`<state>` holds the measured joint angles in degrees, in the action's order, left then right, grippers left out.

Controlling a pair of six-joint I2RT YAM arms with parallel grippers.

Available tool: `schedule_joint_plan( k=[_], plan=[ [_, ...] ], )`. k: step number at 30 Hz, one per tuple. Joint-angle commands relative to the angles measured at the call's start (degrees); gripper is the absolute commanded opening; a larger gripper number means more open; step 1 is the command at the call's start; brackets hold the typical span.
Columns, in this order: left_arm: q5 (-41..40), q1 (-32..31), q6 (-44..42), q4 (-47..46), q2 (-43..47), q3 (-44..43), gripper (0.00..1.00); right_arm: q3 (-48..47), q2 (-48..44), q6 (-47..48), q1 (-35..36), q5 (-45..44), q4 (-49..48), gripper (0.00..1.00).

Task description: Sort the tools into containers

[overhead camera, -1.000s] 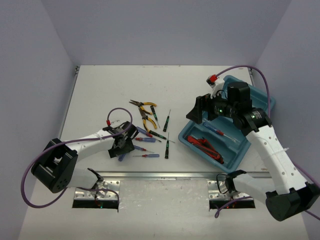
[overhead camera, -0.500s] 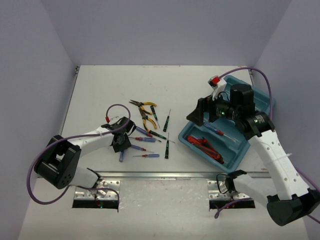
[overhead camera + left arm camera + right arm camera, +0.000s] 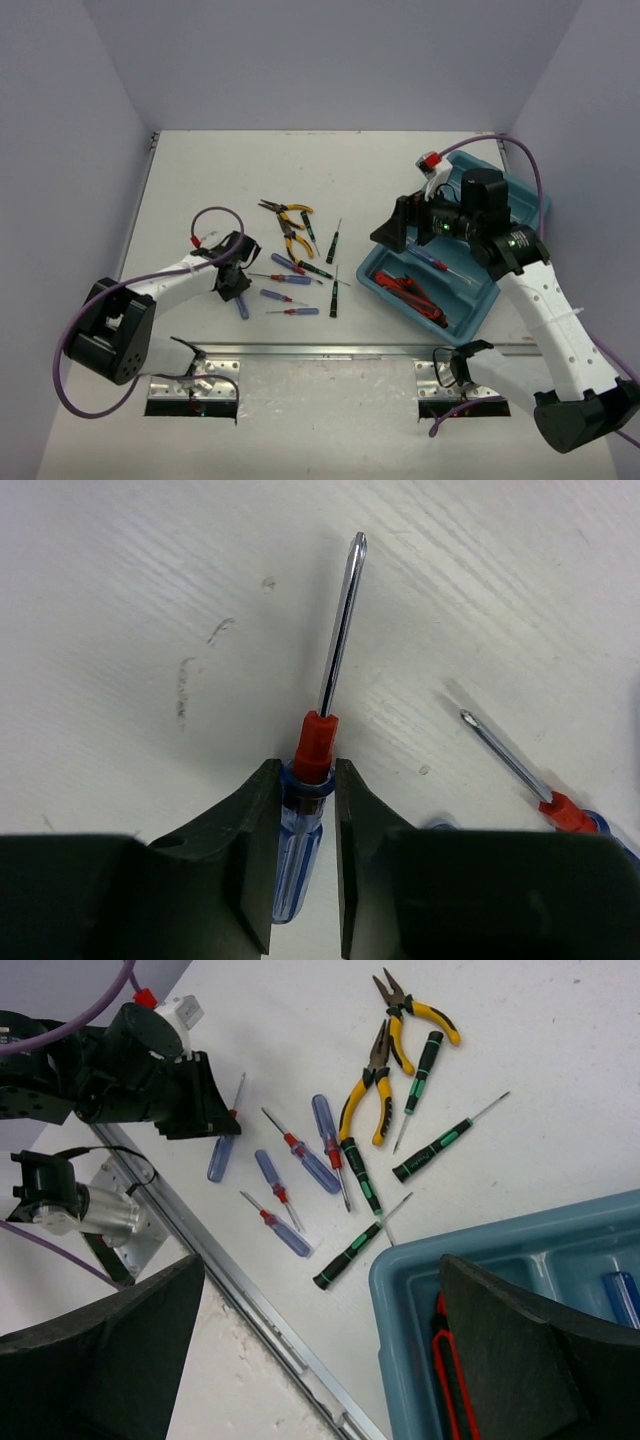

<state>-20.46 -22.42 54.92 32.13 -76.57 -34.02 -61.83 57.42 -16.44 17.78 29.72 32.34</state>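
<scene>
From above, the left gripper (image 3: 232, 283) was clenched on a blue-handled screwdriver (image 3: 241, 306) lying on the white table (image 3: 200, 180), its handle sticking out toward 5 o'clock from the fingers. The other loose tools were spread toward 3 o'clock of it. A second earlier those jaws had stood wider, and the wrist had since drawn slightly toward 9 o'clock. The right gripper (image 3: 398, 225) hung released over the 9 o'clock edge of the teal tray (image 3: 490, 290), which held red-handled cutters (image 3: 412, 296); that arm had barely shifted. In the left wrist view, both fingers (image 3: 262, 820) pinched the clear blue handle just below the red collar of the screwdriver (image 3: 318, 740), shaft pointing to 12 o'clock; a second blue-handled screwdriver (image 3: 530, 785) lay apart at 3 o'clock. In the right wrist view, the right gripper (image 3: 320, 1350) gaped with nothing between its fingers. The yellow-handled pliers (image 3: 365, 1100) lay at 12 o'clock, a black-green screwdriver (image 3: 440, 1145) beside them, and the tray's rim (image 3: 420, 1290) sat at 4 o'clock.
</scene>
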Motion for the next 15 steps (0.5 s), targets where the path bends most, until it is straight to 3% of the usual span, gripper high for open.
schedule_joint_plan(
  k=[1, 4, 7, 10, 12, 15],
  plan=[
    [-2.65, 0.53, 4.26, 1.13, 8.39, 1.06, 0.0, 1.15, -0.47, -2.51, 0.5, 3.58, -5.43, 0.99],
    [-0.2, -0.34, 2.21, -2.32, 19.05, 1.06, 0.0, 6.79, -0.47, -8.59, 0.41, 19.17, -14.51, 0.99],
    [4.79, -1.76, -0.38, -7.42, 28.62, 1.25, 0.0, 18.26, 1.35, -22.89, 0.93, 33.55, -45.36, 0.99],
    [10.03, -2.98, -0.45, -11.61, 37.85, 0.82, 0.0, 18.3, 6.65, -28.86, 4.08, 33.08, -52.22, 0.99],
    [15.93, -3.46, -1.3, -22.08, 41.12, 2.58, 0.0, 15.13, 10.0, -20.85, 8.38, 27.76, -44.49, 0.99],
    [27.44, -3.78, 0.51, -38.35, 40.6, 4.61, 0.0, 12.27, 14.73, -19.49, 16.11, 22.31, -44.96, 0.99]
  ],
)
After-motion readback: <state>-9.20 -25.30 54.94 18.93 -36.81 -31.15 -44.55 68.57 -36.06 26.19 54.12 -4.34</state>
